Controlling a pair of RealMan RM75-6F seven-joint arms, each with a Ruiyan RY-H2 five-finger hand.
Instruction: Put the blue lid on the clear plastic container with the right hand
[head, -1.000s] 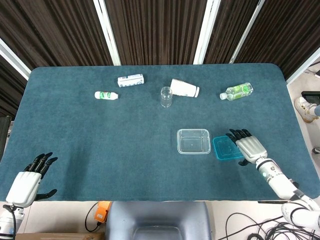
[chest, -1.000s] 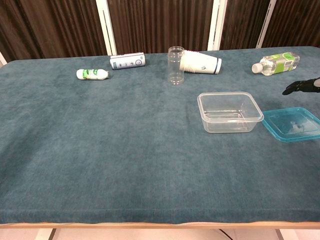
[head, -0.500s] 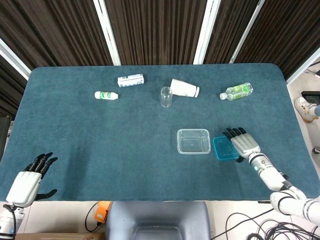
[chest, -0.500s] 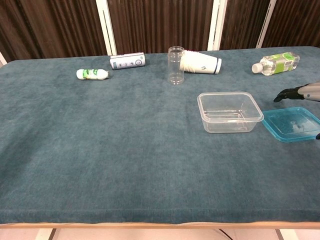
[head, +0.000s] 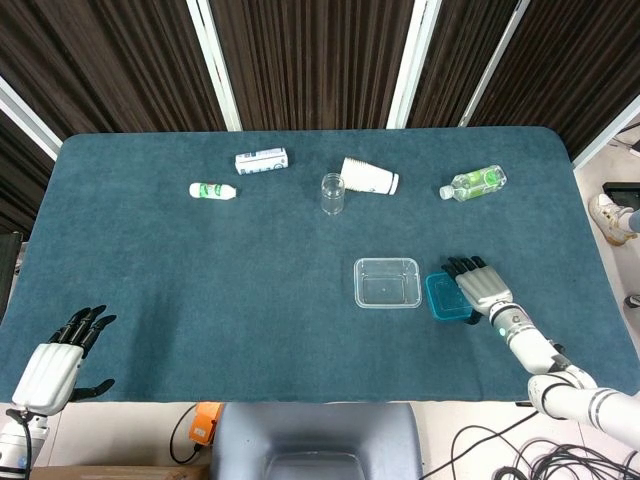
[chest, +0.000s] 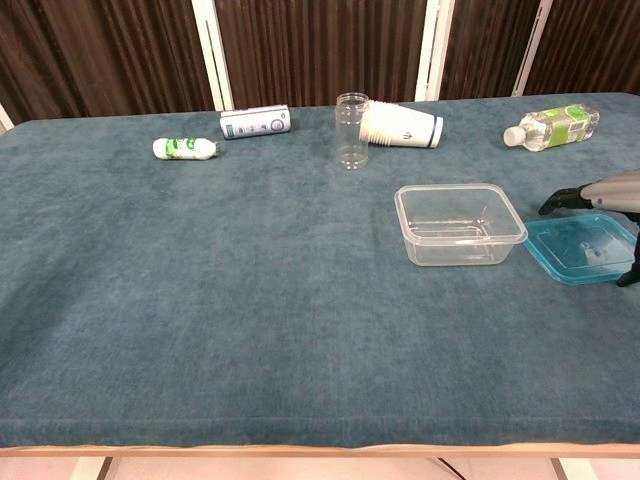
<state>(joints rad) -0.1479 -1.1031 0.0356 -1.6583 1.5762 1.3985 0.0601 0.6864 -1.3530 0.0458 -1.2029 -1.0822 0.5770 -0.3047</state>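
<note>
Your right robot hand (head: 478, 286) hovers over the blue lid (head: 444, 297), fingers spread, holding nothing. The blue lid lies flat right of the surface's (head: 200, 300) centre, just beside the clear plastic container (head: 386, 282). Expect it to be light, thin, slightly flexible and slick; take hold at its rim. It is translucent, rectangular, with rounded corners.

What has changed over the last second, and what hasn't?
The right hand has slid left over the blue lid toward the container, with fingers spread above the lid; no grip is visible yet. The lid lies flat on the table beside the container, as before. The left hand and the bottles and cups at the far side have not moved.
</note>
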